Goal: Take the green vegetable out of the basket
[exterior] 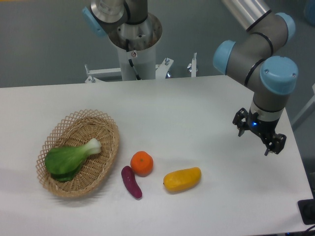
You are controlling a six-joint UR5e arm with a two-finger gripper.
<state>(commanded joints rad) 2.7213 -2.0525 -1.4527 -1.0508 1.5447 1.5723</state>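
Note:
The green vegetable (69, 157) lies inside the basket (106, 129) at the left of the table, its broad green leaves toward the front left and its pale stem end pointing up-right. The basket is oval, tan and woven with a lattice rim. My gripper (259, 136) hangs far off to the right, above the table near its right edge. Its two dark fingers stand apart and hold nothing. A wide stretch of table separates it from the basket.
An orange (141, 163), a small purple eggplant (131, 182) and a yellow oblong fruit (182, 179) lie on the table just right of the basket. The arm's base column (135, 49) stands at the back edge.

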